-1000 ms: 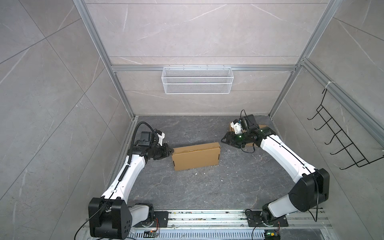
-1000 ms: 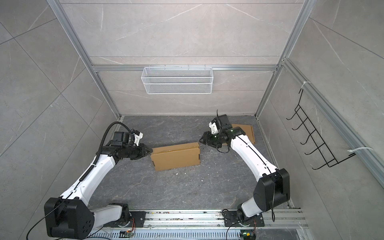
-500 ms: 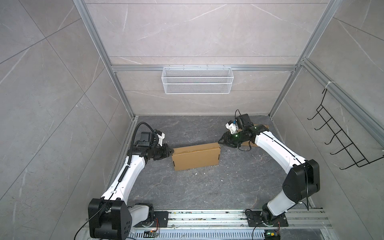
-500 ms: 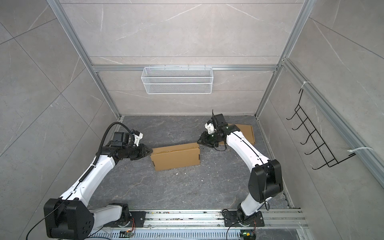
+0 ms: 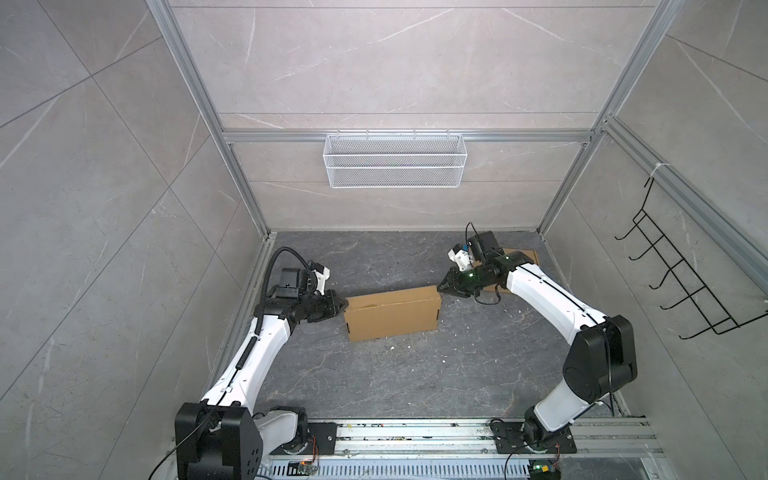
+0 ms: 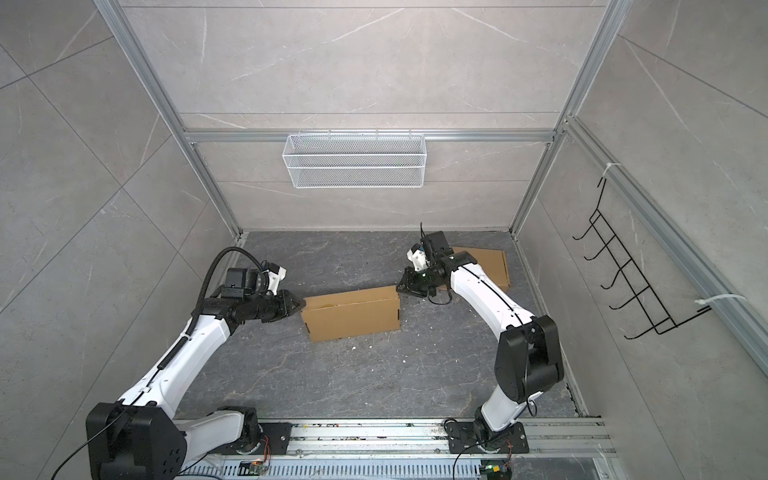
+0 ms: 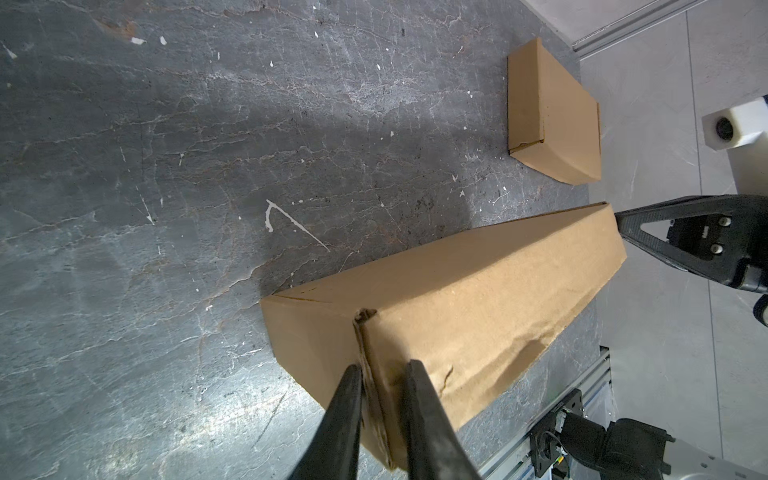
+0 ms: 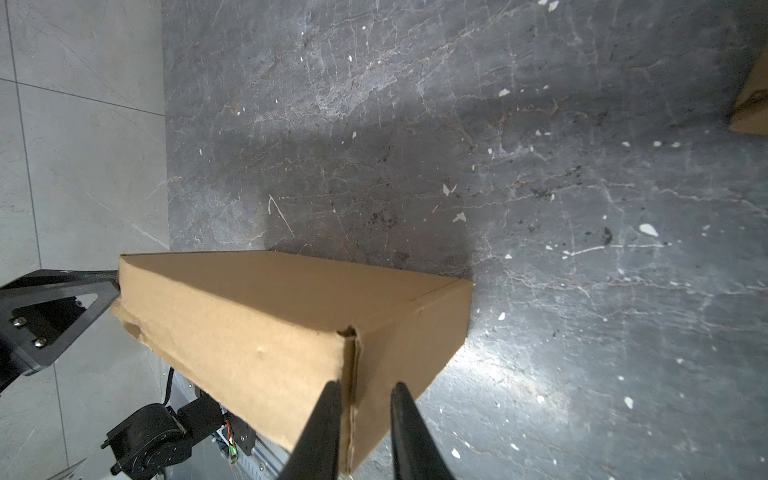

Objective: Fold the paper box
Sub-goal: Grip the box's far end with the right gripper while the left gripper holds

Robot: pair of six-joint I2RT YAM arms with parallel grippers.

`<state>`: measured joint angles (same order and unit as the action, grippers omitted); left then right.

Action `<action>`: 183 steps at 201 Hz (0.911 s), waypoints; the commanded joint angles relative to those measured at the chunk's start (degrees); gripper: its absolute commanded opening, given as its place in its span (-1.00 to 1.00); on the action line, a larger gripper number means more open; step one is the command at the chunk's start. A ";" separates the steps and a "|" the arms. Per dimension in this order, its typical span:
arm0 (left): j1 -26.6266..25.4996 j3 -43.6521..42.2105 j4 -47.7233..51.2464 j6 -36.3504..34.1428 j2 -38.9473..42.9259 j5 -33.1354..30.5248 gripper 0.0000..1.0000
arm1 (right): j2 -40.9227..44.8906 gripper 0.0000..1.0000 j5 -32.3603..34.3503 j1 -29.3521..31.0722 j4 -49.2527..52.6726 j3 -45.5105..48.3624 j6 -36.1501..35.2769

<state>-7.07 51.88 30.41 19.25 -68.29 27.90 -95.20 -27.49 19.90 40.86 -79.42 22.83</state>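
Cardboard paper box [image 5: 392,313] lies mid-floor, long axis nine to three. The left gripper [image 5: 341,306] pinches its nine o'clock corner. The right gripper [image 5: 440,288] straddles the three o'clock corner, narrowly parted, grip uncertain.

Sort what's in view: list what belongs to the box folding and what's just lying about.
In the job:
paper box
left tool and right tool, one at each of its ends

Lying about:
second cardboard box, far right corner
wire basket, hung up behind
black hook rack, right side
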 commanded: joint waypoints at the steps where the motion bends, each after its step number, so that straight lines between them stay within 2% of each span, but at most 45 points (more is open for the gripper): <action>1: 0.07 -3.29 4.91 -1.14 -1.50 -3.90 -0.60 | -1.92 -0.53 4.57 -0.12 3.26 2.65 -1.64; 30: 0.05 -4.03 3.81 -1.16 -0.90 -3.52 -0.64 | -1.62 -0.50 2.85 -0.12 2.61 1.73 -1.93; 63: 0.05 -4.11 2.68 -0.60 0.34 -2.46 -0.65 | -0.82 -0.27 -1.59 -0.07 1.25 -1.18 -0.73; 103: 0.04 -4.10 2.71 -0.47 0.61 -2.37 -0.64 | -1.19 -0.15 -5.65 0.14 -0.39 -2.46 0.92; 140: 0.08 -4.40 2.55 -0.43 0.66 -2.28 -0.63 | -1.72 -0.15 -4.93 0.40 0.04 0.61 -0.30; 183: 0.14 -5.10 2.88 -0.18 1.28 -3.05 -0.61 | -3.11 -0.28 -1.02 0.40 1.32 2.94 -2.30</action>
<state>-7.03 49.10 27.11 19.29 -66.04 28.10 -95.81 -32.21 19.94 39.99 -78.30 22.44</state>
